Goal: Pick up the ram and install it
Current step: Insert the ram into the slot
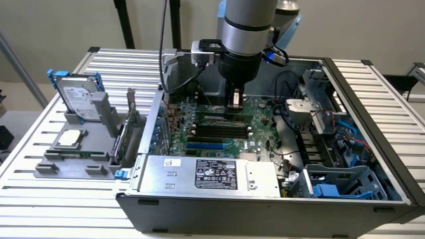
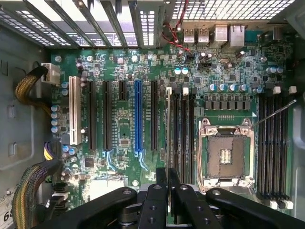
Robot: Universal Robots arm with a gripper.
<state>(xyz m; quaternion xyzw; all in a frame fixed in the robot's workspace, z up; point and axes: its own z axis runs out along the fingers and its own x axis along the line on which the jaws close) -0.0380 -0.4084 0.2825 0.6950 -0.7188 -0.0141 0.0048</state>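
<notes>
My gripper point(image 1: 234, 104) hangs inside the open computer case point(image 1: 371, 124), just above the motherboard point(image 1: 199, 107). In the wrist view its black fingers point(image 2: 155, 200) are nearly together, shut on the ram point(image 2: 167, 129). The ram shows edge-on as a thin pale line reaching forward from between them. It lines up over the outermost of the black memory slots point(image 2: 185, 133), the one farthest from the bare processor socket point(image 2: 225, 155). Whether its lower edge touches the slot I cannot tell.
A grey holder point(image 1: 47, 168) at the exterior view's left carries a hard drive point(image 1: 78, 97), a square silver chip point(image 1: 69, 139), an upright card point(image 1: 126, 132) and a thin green strip point(image 1: 73, 153). The power supply point(image 1: 212, 174) fills the case front. Cable bundles point(image 2: 28, 90) border the board.
</notes>
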